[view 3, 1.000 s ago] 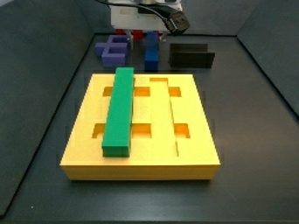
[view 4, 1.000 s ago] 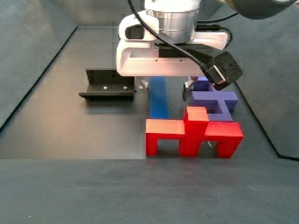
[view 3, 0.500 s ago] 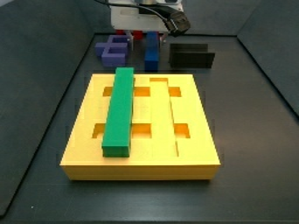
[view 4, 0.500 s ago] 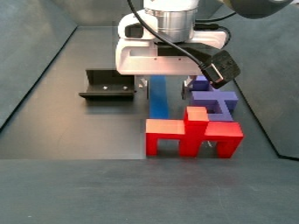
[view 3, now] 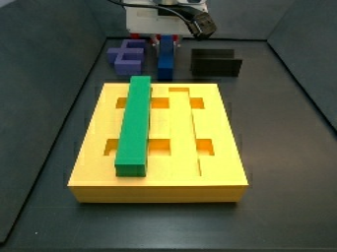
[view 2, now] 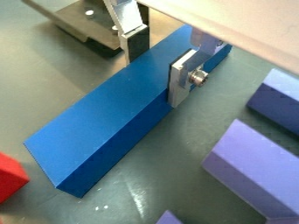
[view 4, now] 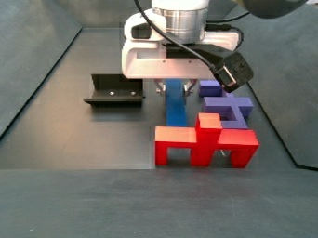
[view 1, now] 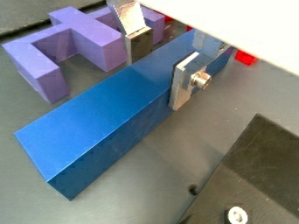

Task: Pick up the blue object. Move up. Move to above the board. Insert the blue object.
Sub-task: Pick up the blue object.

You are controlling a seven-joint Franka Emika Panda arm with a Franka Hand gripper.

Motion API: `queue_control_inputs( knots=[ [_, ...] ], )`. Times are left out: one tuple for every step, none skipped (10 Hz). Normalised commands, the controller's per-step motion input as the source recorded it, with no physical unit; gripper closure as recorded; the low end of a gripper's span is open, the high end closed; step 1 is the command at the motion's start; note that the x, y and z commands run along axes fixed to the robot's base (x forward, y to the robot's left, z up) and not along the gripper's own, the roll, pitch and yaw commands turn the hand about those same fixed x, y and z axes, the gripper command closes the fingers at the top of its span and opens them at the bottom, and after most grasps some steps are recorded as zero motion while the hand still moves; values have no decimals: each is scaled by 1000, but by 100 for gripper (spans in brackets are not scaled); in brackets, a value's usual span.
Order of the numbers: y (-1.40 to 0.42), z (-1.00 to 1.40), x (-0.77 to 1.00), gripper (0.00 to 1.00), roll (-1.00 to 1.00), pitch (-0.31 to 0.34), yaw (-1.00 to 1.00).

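The blue object (view 3: 168, 59) is a long dark-blue bar lying on the dark floor behind the board (view 3: 218, 162), a large yellow slotted block. The bar also shows in a side view (view 4: 178, 104) and in both wrist views (view 1: 100, 122) (view 2: 111, 122). My gripper (view 4: 178, 84) is low over the bar's far half, also seen in a side view (view 3: 168, 37). In both wrist views the gripper (view 1: 158, 72) (view 2: 158, 70) has one silver finger (view 2: 184, 77) flat against one long side and the other finger's pad at the opposite edge. The bar looks clamped.
A green bar (view 3: 136, 123) lies in a slot of the board. A purple-blue E-shaped block (view 4: 228, 104) stands close beside the blue bar. A red block (view 4: 205, 144) stands at the bar's end. The dark fixture (view 4: 114, 91) stands on the other side.
The fingers have closed onto the blue bar. The bar has shifted slightly sideways between them. The gripper's height looks unchanged.
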Motion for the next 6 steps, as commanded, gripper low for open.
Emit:
queue_control_inputs(
  knots=[
    [0, 0, 0, 100, 0, 0, 0],
    [0, 0, 0, 100, 0, 0, 0],
    [0, 0, 0, 100, 0, 0, 0],
    [0, 0, 0, 100, 0, 0, 0],
    [0, 0, 0, 100, 0, 0, 0],
    [0, 0, 0, 100, 0, 0, 0]
  ],
)
